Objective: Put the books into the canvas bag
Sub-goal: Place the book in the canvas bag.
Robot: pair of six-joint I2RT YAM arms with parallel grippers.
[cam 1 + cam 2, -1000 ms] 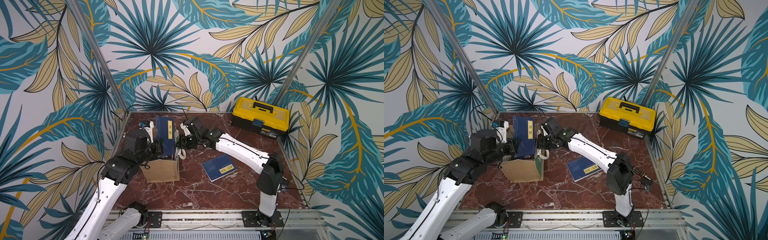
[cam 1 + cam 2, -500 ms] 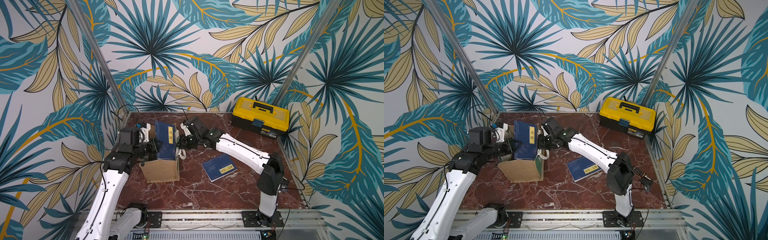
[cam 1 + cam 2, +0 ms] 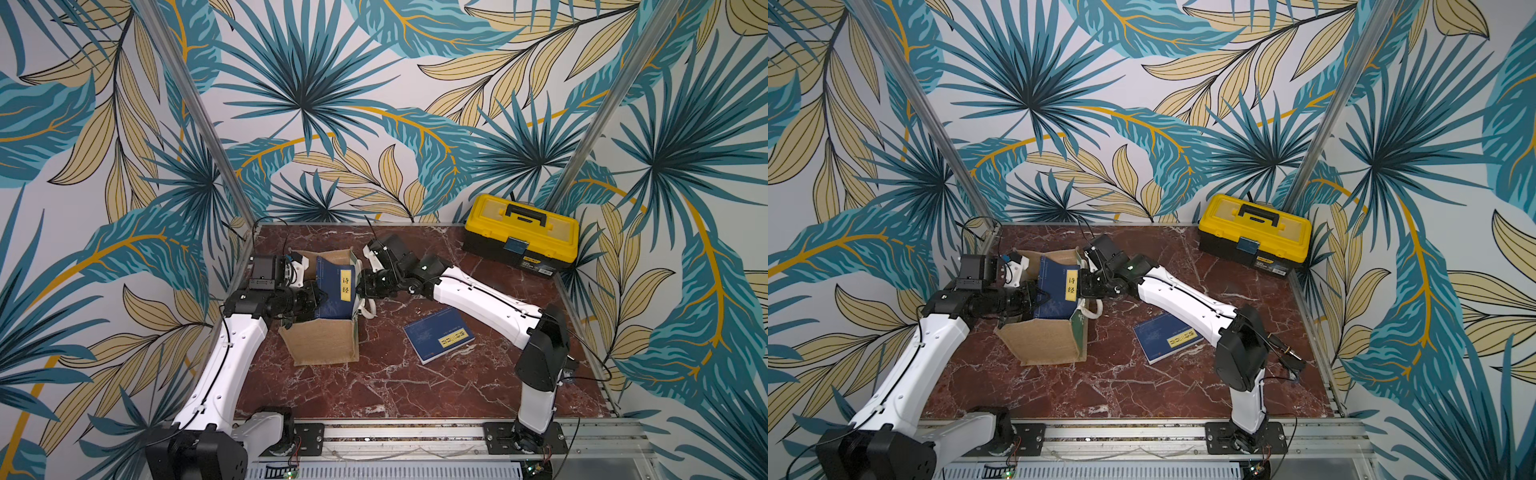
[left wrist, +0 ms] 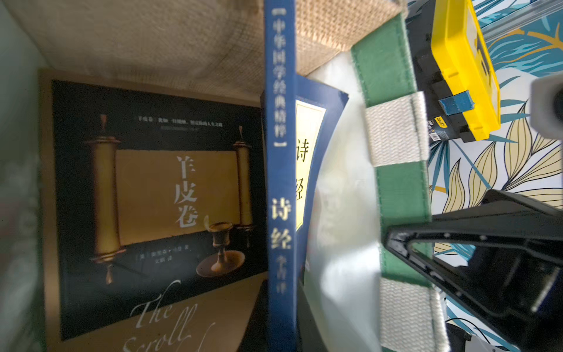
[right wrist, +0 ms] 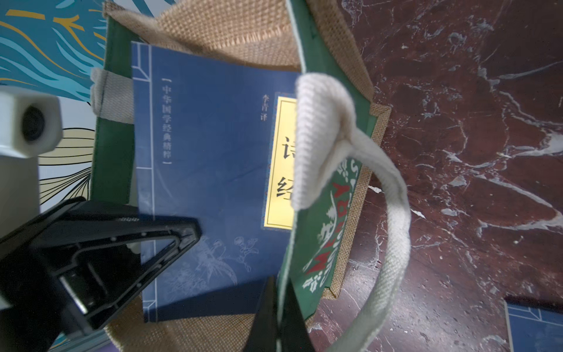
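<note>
Yellow toolbox (image 3: 521, 232) sits in the back-right corner of the worktop (image 3: 395, 386), well apart from the rest. Flat navy book (image 3: 438, 340) lies on the worktop right of the canvas bag (image 3: 324, 345). Upright navy book (image 3: 332, 286) sticks out of the bag mouth, beside the scroll-cover book (image 4: 152, 198) inside. Left end effector (image 3: 318, 297) is clamped on the upright book's spine edge. Right end effector (image 3: 359, 289) is pinched shut on the bag's green side wall, with the rope handle (image 5: 393, 213) just beside it.
</note>
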